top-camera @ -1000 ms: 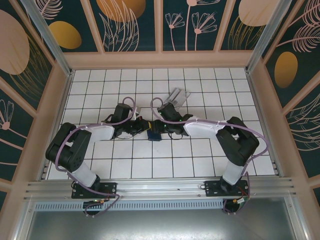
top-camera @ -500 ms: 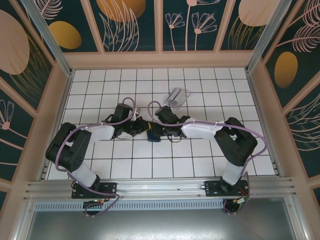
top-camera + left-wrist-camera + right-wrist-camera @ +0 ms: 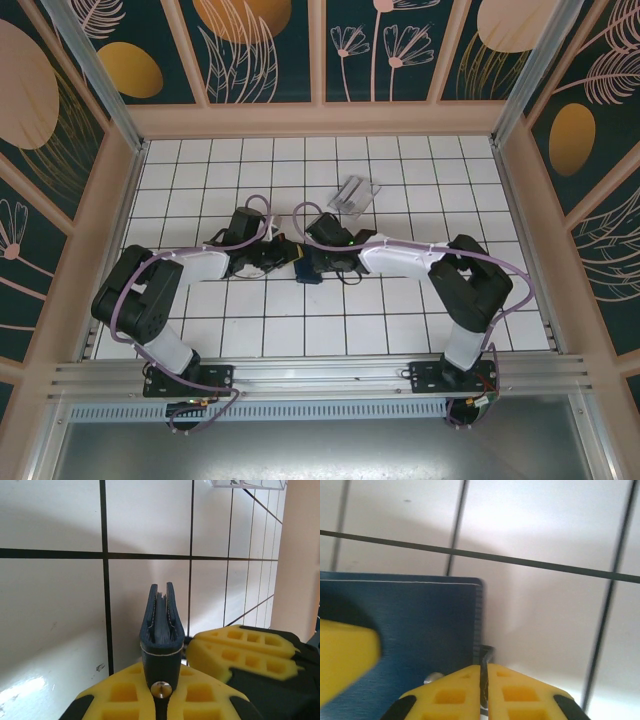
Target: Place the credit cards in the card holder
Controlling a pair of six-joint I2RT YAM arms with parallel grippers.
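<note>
My left gripper (image 3: 161, 676) is shut on a dark blue folding wallet (image 3: 161, 622) and holds it upright, edge-on, just above the tiles. In the right wrist view the wallet (image 3: 410, 625) shows as a flat blue face. A thin dark strap sticks out at its edge, and my right gripper (image 3: 484, 672) is shut on that strap. From above, both grippers meet at the wallet (image 3: 308, 271): the left gripper (image 3: 288, 256) on its left, the right gripper (image 3: 320, 258) on its right. The clear plastic box (image 3: 355, 192) stands behind them, apart.
White tiled floor (image 3: 400, 300) with black grid lines, boxed in by wooden walls (image 3: 320, 118). The plastic box's clear edge (image 3: 250, 484) shows at the top right of the left wrist view. The other gripper's yellow finger (image 3: 250, 650) sits close beside the wallet.
My right gripper has slid a little left up to the wallet and closed on the wallet's strap. The left gripper and the wallet have stayed put.
</note>
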